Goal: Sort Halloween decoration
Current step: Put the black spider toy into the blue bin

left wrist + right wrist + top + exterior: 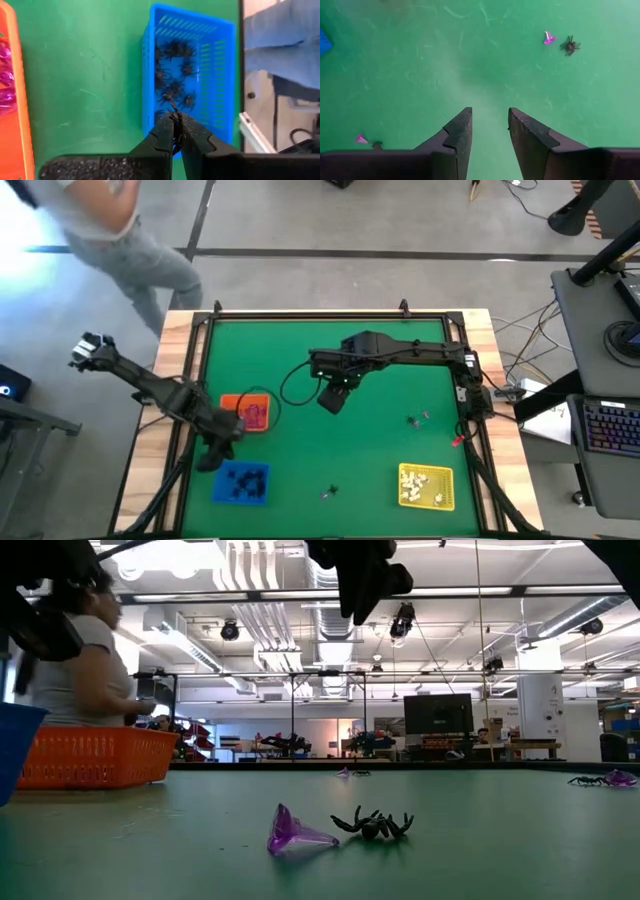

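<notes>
Green table (380, 460): left claw (175, 131) clamped on a black spider (173, 107) over blue tray (220, 75); right claw (490, 127) apart.

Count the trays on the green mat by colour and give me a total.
Orange tray: 1
Blue tray: 1
Yellow tray: 1
Total: 3
</notes>
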